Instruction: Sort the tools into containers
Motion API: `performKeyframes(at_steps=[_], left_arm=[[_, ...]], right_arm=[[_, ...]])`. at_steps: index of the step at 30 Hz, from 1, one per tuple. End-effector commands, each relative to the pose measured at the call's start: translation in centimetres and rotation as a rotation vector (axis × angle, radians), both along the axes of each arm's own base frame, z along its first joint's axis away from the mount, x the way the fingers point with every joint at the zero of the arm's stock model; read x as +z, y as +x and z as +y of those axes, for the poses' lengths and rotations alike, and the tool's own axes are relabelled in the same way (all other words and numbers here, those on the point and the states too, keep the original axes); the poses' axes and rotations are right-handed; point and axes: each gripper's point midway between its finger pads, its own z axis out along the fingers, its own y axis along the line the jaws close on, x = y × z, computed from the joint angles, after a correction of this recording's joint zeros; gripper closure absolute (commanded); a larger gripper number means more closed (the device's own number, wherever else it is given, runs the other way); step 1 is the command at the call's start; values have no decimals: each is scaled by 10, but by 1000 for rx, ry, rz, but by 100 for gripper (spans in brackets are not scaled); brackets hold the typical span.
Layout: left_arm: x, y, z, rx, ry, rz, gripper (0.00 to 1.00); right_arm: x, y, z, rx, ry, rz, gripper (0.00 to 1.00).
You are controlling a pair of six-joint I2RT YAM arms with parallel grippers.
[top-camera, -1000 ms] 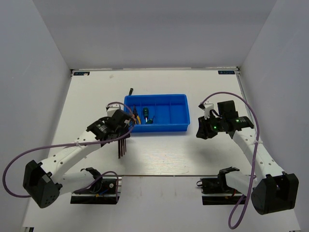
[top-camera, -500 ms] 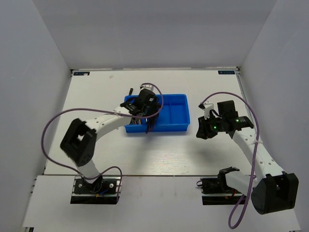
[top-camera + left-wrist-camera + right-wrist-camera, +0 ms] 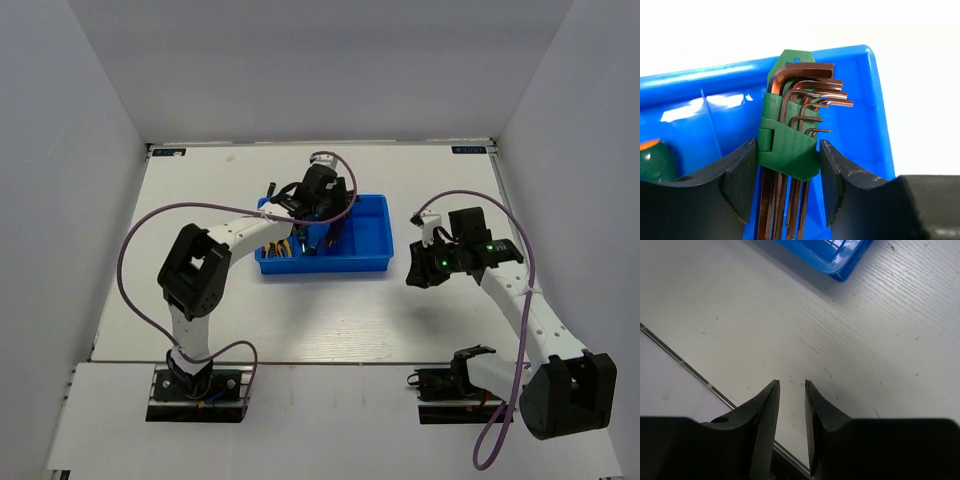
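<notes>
- Left gripper [image 3: 787,150]: clamped on the green holder of the hex keys [image 3: 807,95], one finger on each side of it. It holds the bundle above the blue tray [image 3: 372,262].
- Hex keys: the long shanks run back between the fingers and the short bent ends fan out ahead of them. From above, the long axis appears to lie roughly along the tray's dividers, so the bundle should fit lengthwise in a slot.
- Key relation: the bundle hangs straight over the tray interior, right of the slot holding the screwdriver [image 3: 306,238]. A divider stands between the two, and the tray's corner and end wall show just beyond the keys. Which of the right-hand slots lies directly beneath cannot be told for certain.
- Likely next move: lower and release. Little sideways travel seems needed, only care that the shanks clear the divider.
- Right gripper [image 3: 791,385]: jaws nearly together with a slim gap, holding nothing. It hovers over the bare counter [image 3: 200,200] just right of the tray, whose corner shows at the top of its wrist view.
- Other tools: the pliers [image 3: 280,246] lie in the leftmost slot. A thin dark rod [image 3: 271,187] lies on the counter just beyond the tray's far left corner, nearer the left arm than the right.
</notes>
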Motion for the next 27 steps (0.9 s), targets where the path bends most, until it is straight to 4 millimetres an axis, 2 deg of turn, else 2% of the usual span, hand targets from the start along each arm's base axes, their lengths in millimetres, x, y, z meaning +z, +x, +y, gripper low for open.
performKeyframes(at_steps=[1,2,8,15,17,18,19,21,22,23,24,25,27], left_arm=[[38,20,-16,10,-91,-78,100],[28,23,-18,10,-80,-65,100],[16,35,-14,116,-49,-53,100],[-5,31,-6,171,-36,-3,100],[2,29,-4,170,-44,-10,100],[-1,27,-4,156,-39,-11,100],[1,25,-2,156,-40,-12,91],[9,20,-2,124,-50,-30,81],[11,16,-3,113,-56,-25,67],[19,17,-3,106,-63,-47,61],[17,14,-2,97,-63,-39,58],[23,13,-2,97,-72,-47,55],[18,9,-4,69,-67,-34,55]], right_arm=[[9,5,2,10,7,-26,67],[8,4,1,7,4,-19,67],[8,4,1,6,4,-19,67],[8,4,1,8,5,-18,67],[7,4,0,4,3,-16,67],[8,5,0,6,2,-19,67],[7,4,0,4,3,-15,67],[6,4,1,9,5,-11,67],[6,4,1,9,5,-11,67],[6,4,1,8,4,-9,67],[5,4,1,8,4,-11,67],[5,4,1,7,4,-7,67],[4,4,1,7,4,-2,67]])
